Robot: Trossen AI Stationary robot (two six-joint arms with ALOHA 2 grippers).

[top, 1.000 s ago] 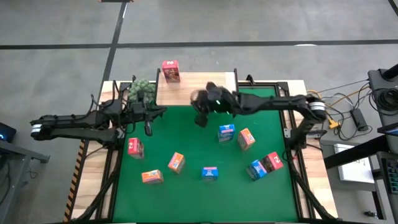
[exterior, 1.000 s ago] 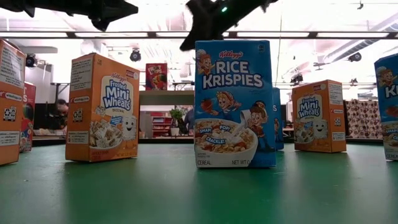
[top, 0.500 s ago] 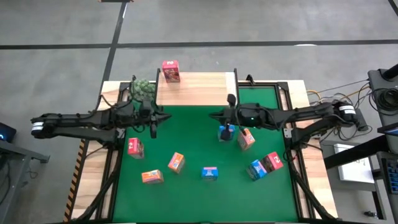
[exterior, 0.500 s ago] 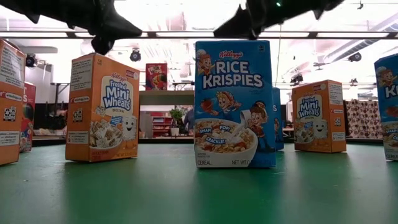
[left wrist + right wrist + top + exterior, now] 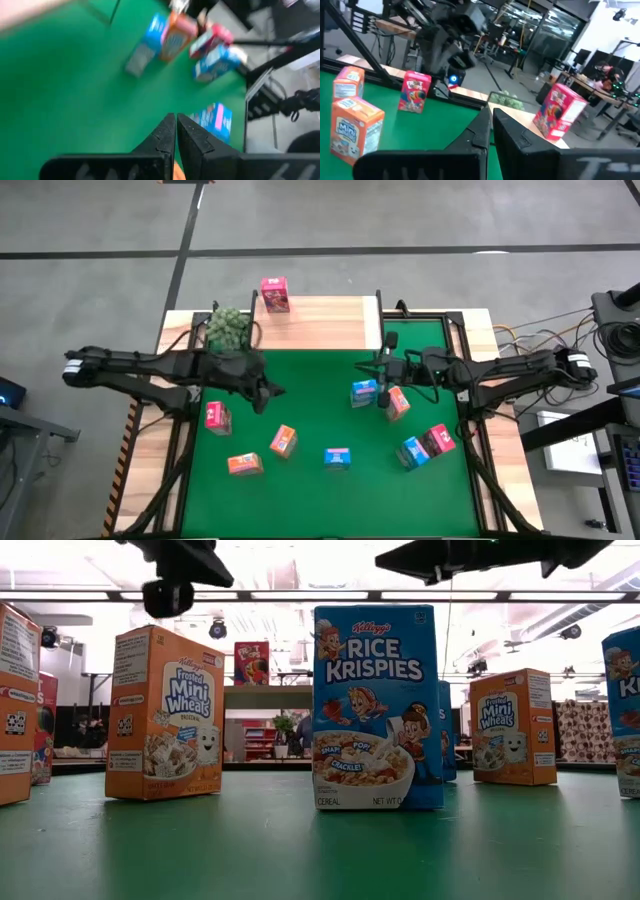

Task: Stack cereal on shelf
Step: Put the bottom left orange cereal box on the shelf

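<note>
Hovering with jaws pressed together and empty, the left gripper (image 5: 272, 392) hangs above the pink box (image 5: 217, 417) and orange box (image 5: 284, 441), while the equally closed right gripper (image 5: 379, 370) sits just beside the blue box (image 5: 364, 392), one pink-red box (image 5: 274, 294) atop the shelf (image 5: 330, 323).

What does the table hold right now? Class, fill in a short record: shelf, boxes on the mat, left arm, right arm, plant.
shelf: light wood shelf, one pink-red box on its far left corner
boxes on mat: eight on the green mat, none stacked
left gripper: above the mat's left half, fingers shut, empty
right gripper: above the blue box, fingers shut, empty
plant: left of the shelf
</note>
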